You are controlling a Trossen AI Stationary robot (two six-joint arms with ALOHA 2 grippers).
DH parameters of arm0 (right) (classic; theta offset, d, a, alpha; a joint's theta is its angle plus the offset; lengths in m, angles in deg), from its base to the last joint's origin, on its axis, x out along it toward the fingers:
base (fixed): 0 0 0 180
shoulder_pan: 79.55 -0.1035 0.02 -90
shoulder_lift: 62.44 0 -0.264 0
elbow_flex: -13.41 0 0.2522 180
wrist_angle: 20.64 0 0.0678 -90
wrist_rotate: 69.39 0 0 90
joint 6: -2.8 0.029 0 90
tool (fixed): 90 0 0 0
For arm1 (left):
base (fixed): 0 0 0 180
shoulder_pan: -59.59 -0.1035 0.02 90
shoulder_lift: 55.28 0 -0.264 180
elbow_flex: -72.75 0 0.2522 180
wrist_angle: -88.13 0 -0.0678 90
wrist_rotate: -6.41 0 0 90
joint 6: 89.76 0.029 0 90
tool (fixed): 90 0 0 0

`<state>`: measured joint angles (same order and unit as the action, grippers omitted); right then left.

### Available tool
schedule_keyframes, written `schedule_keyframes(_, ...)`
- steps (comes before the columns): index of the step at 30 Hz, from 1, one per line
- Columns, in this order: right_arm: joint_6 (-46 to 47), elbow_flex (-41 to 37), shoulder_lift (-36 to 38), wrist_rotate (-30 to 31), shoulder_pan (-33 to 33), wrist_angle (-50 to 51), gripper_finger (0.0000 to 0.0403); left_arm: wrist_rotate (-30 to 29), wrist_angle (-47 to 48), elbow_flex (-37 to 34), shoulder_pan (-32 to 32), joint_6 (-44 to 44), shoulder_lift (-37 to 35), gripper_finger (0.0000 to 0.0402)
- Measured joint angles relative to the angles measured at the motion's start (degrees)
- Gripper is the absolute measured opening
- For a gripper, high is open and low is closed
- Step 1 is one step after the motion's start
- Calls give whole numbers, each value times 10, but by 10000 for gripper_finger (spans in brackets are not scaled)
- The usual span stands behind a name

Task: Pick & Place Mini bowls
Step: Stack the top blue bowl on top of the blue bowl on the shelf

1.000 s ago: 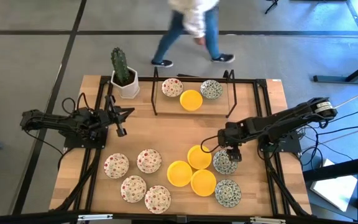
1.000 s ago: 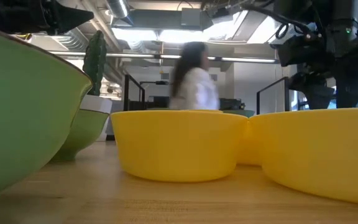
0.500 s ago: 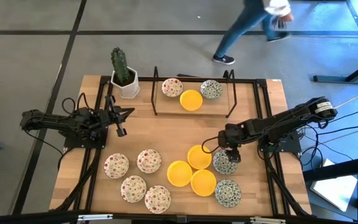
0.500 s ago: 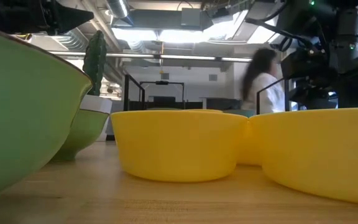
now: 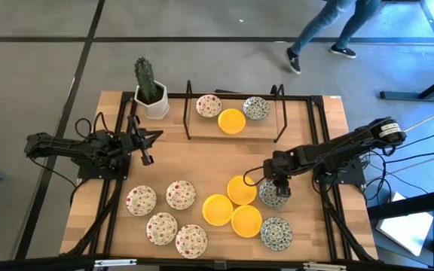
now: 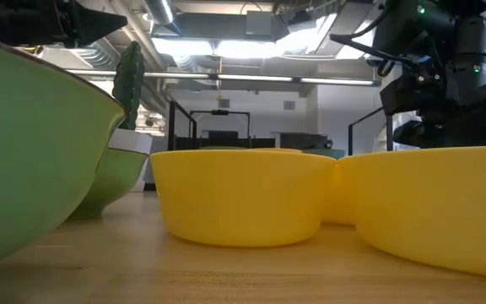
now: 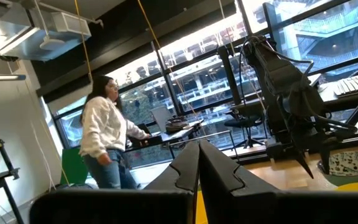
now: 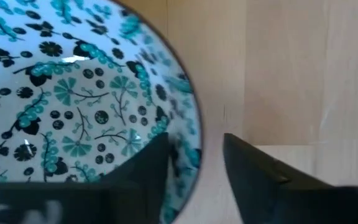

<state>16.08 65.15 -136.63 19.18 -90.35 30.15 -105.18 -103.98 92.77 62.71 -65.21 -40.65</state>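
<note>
Mini bowls lie on the wooden table: three yellow ones [image 5: 241, 190], several red-speckled ones [image 5: 141, 200] at the near left, and two green-patterned ones [image 5: 276, 233]. My right gripper [image 5: 279, 190] points down over the farther green-patterned bowl [image 8: 73, 106], open. One finger [image 8: 145, 171] stands inside the bowl's rim [image 8: 194, 146] and the other [image 8: 253, 171] outside it, over bare wood. My left gripper [image 7: 199, 168] is shut, held level above the table's left side [image 5: 148, 147].
A black wire rack [image 5: 191, 124] at the far edge holds a red-speckled [image 5: 209, 105], a yellow [image 5: 231, 120] and a green-patterned bowl [image 5: 256, 108]. A potted cactus [image 5: 149, 90] stands at the far left. A person [image 5: 330, 30] walks on the floor beyond the table.
My right gripper has sunk a little toward the green-patterned bowl. The person beyond the far edge has walked from the left toward the right.
</note>
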Motion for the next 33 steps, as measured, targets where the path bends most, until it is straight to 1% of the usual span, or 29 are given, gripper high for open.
schedule_keyframes(3, -4, 0, -3, 0, 3, -3, 78, 0, 0, 0, 0, 0, 0, 5)
schedule_keyframes(5, -7, 3, -1, -18, 10, -9, 30, 0, 0, 0, 0, 0, 0, 4)
schedule_keyframes(6, -12, 4, -1, -26, 13, -11, 19, 0, 0, 0, 0, 0, 0, 4)
schedule_keyframes(7, -13, 3, -1, -25, 16, -11, 17, 0, 0, 0, 0, 0, 0, 5)
schedule_keyframes(12, -24, 14, -4, -23, 21, 0, 36, 0, 5, 0, 0, 0, 0, 8)
schedule_keyframes(15, -55, 47, -4, -6, 21, 24, 17, 0, 5, 0, 0, 0, 0, 6)
schedule_keyframes(17, -72, 85, -5, 6, 21, 61, 13, 0, 4, 0, 0, 0, 0, 4)
schedule_keyframes(23, -93, 227, -4, 57, 32, 172, 16, 0, 5, 0, 0, 0, 0, 7)
schedule_keyframes(25, -106, 276, -4, 94, 41, 187, 13, 0, 5, 0, 0, 0, 0, 8)
schedule_keyframes(28, -126, 347, -4, 143, 69, 204, 13, 0, 5, 0, 0, 0, 0, 6)
schedule_keyframes(30, -137, 390, -4, 153, 100, 205, 13, 0, 5, 0, 0, 0, 0, 3)
schedule_keyframes(33, -171, 444, -3, 151, 146, 199, 13, 0, 5, 0, 0, -9, 0, 2)
